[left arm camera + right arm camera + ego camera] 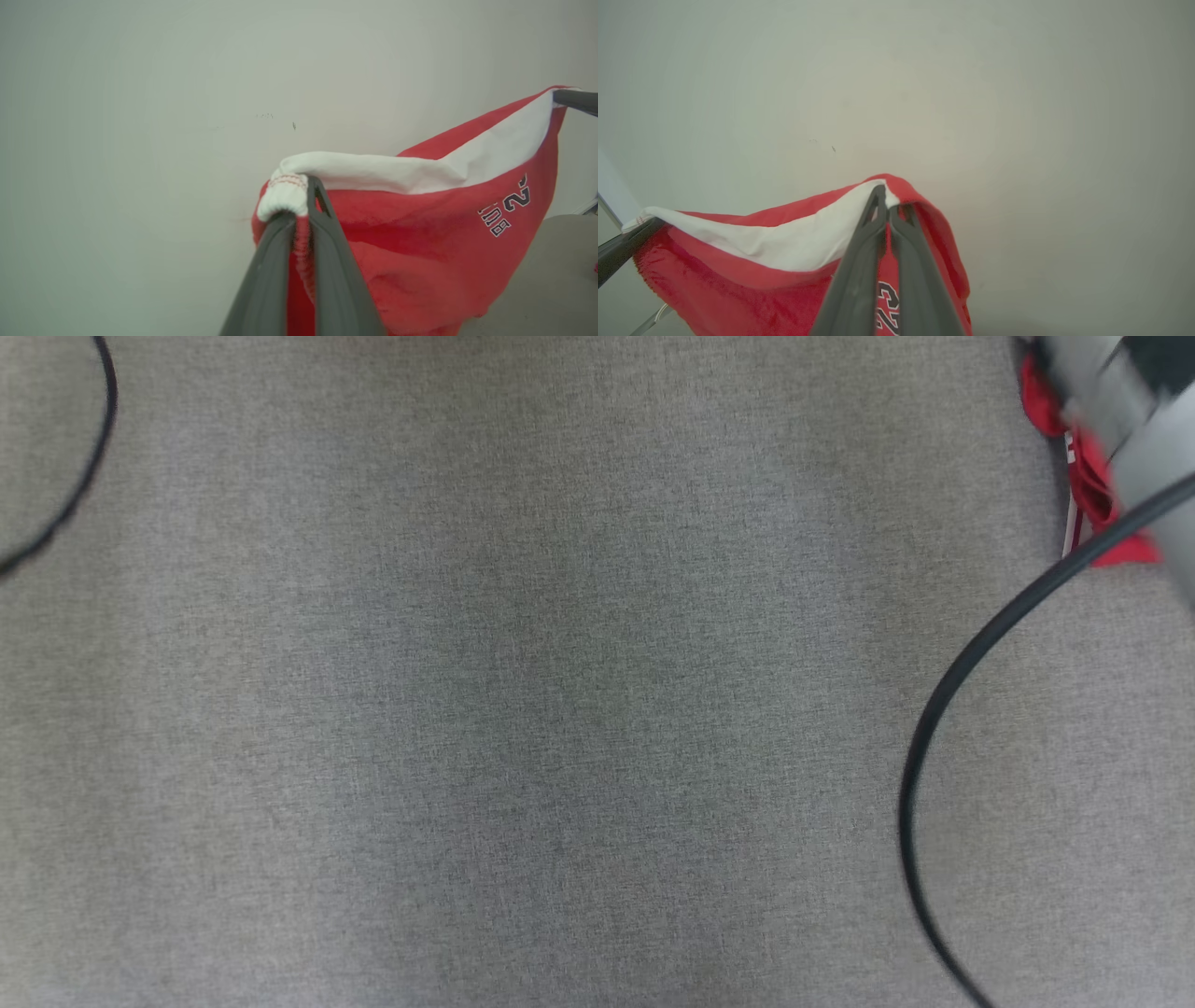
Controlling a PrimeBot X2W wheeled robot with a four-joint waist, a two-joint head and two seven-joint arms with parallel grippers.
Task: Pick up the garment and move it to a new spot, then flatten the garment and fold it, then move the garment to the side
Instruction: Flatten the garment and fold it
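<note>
We judge the garment (420, 252) soft and light; our left claw (304, 198) and right claw (888, 205) each pinch tight on its white hem (373, 172).

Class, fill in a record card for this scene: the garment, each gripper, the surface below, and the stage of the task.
garment: red, white trim, dark numerals; held up, slung between both grippers
left gripper: shut on the garment at a white hem
right gripper: shut on the garment's upper edge
surface: grey cloth-covered table, with a black cable in front of it
stage: garment picked up, not yet flattened or folded
</note>
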